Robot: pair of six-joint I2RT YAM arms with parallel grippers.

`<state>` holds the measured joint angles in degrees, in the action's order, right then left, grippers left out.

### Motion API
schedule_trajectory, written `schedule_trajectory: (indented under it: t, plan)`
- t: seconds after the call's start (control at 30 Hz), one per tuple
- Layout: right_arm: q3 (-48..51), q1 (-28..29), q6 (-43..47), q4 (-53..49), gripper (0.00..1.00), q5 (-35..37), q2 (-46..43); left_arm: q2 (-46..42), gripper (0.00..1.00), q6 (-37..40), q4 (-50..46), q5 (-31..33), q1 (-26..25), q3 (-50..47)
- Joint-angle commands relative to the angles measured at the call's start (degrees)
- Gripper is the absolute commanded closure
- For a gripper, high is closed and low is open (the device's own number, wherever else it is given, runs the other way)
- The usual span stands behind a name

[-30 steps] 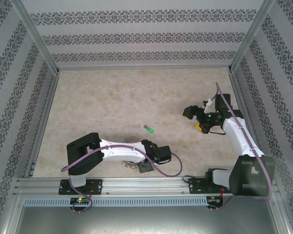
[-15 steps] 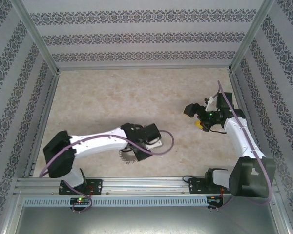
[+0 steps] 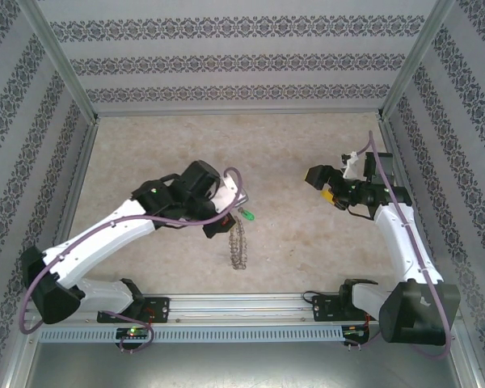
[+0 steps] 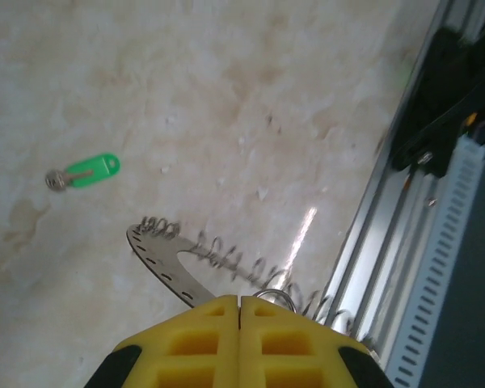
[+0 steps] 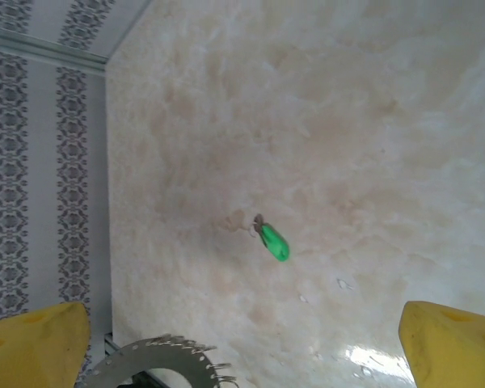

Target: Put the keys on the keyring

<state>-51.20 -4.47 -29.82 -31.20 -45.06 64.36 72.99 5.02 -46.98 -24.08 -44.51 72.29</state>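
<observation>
Left claw [image 3: 222,226]: closed tight, its yellow fingers [image 4: 194,339] pressed together on the rim of the keyring. It hovers over the middle of the bench, at the end of the left arm [image 3: 105,238], which stretches out from the near-left corner.
Right claw [image 3: 322,187]: spread wide and holding nothing, raised over the right side of the bench. Its two yellow fingertips [image 5: 32,339] sit at the far edges of the wrist view.
Bench [image 3: 162,153]: pale marbled top, with patterned walls [image 3: 226,65] on three sides and a metal rail [image 3: 226,305] along the near edge.
Keyring [image 3: 238,249]: flat silvery-grey ring fringed with small silvery pieces. From above it is seen edge-on, hanging from the left claw toward the near edge. Whether its lower end touches the bench I cannot tell.
Key [image 3: 246,215]: tiny, with a green head, lying flat on the bench just beside the left claw. It is near the held top of the keyring but apart from it, not on the ring.
</observation>
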Motion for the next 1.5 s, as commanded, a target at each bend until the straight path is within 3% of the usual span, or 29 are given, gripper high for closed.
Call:
schedule_trajectory:
  t: [0.0, 0.17, 0.4, 0.5, 0.7, 0.97, 1.23, 1.47]
  plan:
    - [-0.91, 2.29, -0.53, 5.01, 0.02, -3.81, -1.31, -1.56, 1.00, 2.72, 1.74, -6.67, 2.91, 4.56]
    - [-5.61, 9.65, 3.71, 8.86, 0.03, -7.81, -1.91, -1.79, 1.00, 0.87, 5.52, -12.40, 7.25, 8.33]
    - [-12.08, 21.24, 6.97, 16.92, 0.18, -12.22, -2.03, -1.30, 1.00, -3.44, 13.64, -19.71, 14.21, 11.60]
    - [-14.52, 25.12, 6.80, 19.61, 0.20, -13.19, -0.47, -0.11, 1.00, -4.45, 15.65, -21.98, 16.06, 13.29]
    - [-18.62, 29.48, 5.69, 23.77, 0.27, -14.03, 4.10, 2.28, 1.00, -6.85, 19.90, -27.33, 18.88, 15.67]
    - [-22.68, 32.21, 4.01, 29.22, 0.39, -14.11, 10.55, 4.02, 1.00, -8.67, 22.20, -29.55, 19.67, 17.64]
    - [-26.13, 32.55, 4.07, 29.93, 0.60, -15.99, 15.50, 4.03, 1.00, -9.83, 23.24, -29.80, 20.29, 17.64]
    - [-26.67, 32.64, 5.53, 29.78, 1.00, -18.52, 16.04, 4.54, 1.00, -10.44, 23.65, -29.75, 20.48, 17.80]
